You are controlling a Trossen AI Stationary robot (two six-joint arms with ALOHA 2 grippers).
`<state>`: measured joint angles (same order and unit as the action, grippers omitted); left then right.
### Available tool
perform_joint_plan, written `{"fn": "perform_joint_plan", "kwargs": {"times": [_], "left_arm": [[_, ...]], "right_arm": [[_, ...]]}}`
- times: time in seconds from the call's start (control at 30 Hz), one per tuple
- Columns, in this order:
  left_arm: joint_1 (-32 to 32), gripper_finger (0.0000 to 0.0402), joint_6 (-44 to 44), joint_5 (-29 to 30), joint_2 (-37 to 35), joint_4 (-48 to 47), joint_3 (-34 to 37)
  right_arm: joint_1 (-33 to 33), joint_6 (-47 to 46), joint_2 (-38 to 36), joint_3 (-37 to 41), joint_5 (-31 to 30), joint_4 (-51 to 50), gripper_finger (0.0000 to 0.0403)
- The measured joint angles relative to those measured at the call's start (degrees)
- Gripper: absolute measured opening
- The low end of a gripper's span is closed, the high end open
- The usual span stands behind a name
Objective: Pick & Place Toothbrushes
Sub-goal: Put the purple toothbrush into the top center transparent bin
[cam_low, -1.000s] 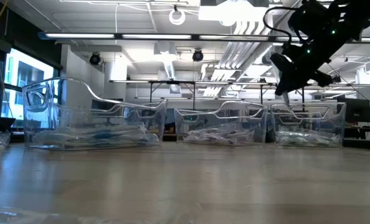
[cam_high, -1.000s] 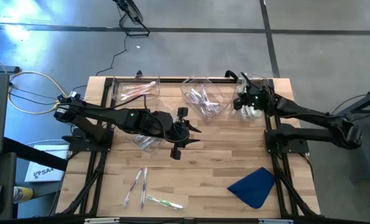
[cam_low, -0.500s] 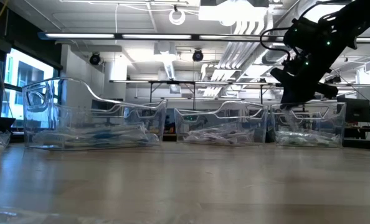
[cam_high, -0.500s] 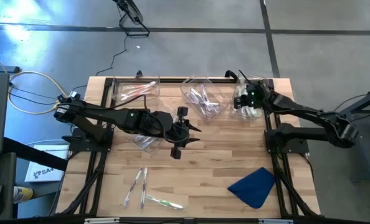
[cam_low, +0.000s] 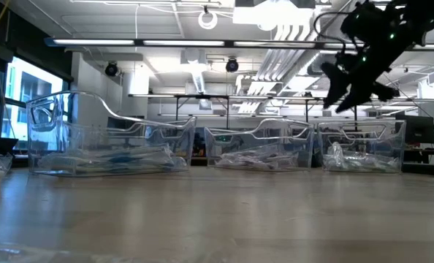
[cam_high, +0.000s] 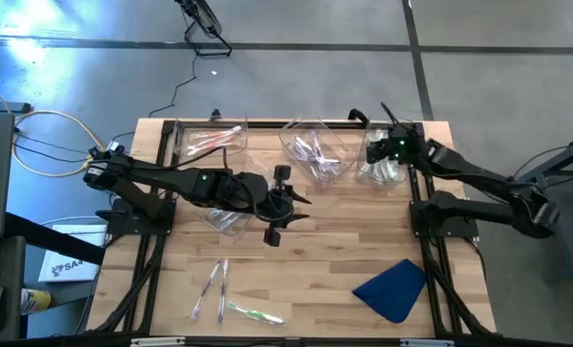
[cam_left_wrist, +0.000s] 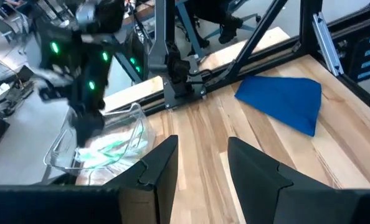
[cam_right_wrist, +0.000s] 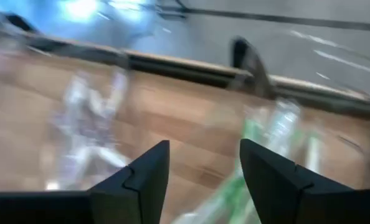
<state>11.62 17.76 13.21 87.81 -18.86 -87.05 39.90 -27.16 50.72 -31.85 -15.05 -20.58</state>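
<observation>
Toothbrushes (cam_high: 231,294): slim whitish sticks, green/pink accents, loose on the worktop (cam_high: 325,241) front-left; more in the clear bins (cam_high: 315,151). Right end effector (cam_high: 391,145) above the far-right bin, fingers wide and empty, a second ago narrow. Left end effector (cam_high: 291,210) mid-worktop, partly apart, empty, unchanged.

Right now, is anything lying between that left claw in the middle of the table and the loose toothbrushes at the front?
Nothing visible. The left gripper, jaws open and empty, hangs over mid-table; only bare wood separates it from the three loose toothbrushes. The blue cloth lies off to the right side.
</observation>
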Motion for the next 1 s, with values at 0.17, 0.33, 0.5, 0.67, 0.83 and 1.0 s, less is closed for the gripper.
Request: {"fn": "perform_joint_plan", "kwargs": {"times": [0.17,0.33,0.5,0.67,0.83,1.0], "left_arm": [[0.00,0.0136,-0.02,0.00,0.00,-3.11,0.00],[0.00,0.0136,-0.01,0.00,0.00,-5.56,0.00],[0.00,0.0136,1.65,0.00,0.00,-5.76,0.00],[0.01,0.0136,3.39,0.00,0.00,-7.16,0.00],[2.33,0.0135,0.33,2.83,0.02,-15.57,0.00],[9.46,0.0135,-7.86,12.68,1.66,-23.59,0.00]], "right_arm": [[-0.56,0.22,-6.72,-1.94,8.61,0.62,0.0163],[-3.21,0.45,-13.80,-2.21,19.47,3.19,0.0121],[-7.04,1.96,-17.77,-2.24,29.14,5.20,0.0073],[-13.02,4.62,-18.03,-2.24,35.68,3.80,0.0015],[-21.63,8.61,-17.12,-1.96,36.37,2.71,0.0003],[-30.66,9.26,-16.19,1.80,32.17,8.74,0.0003]]}}
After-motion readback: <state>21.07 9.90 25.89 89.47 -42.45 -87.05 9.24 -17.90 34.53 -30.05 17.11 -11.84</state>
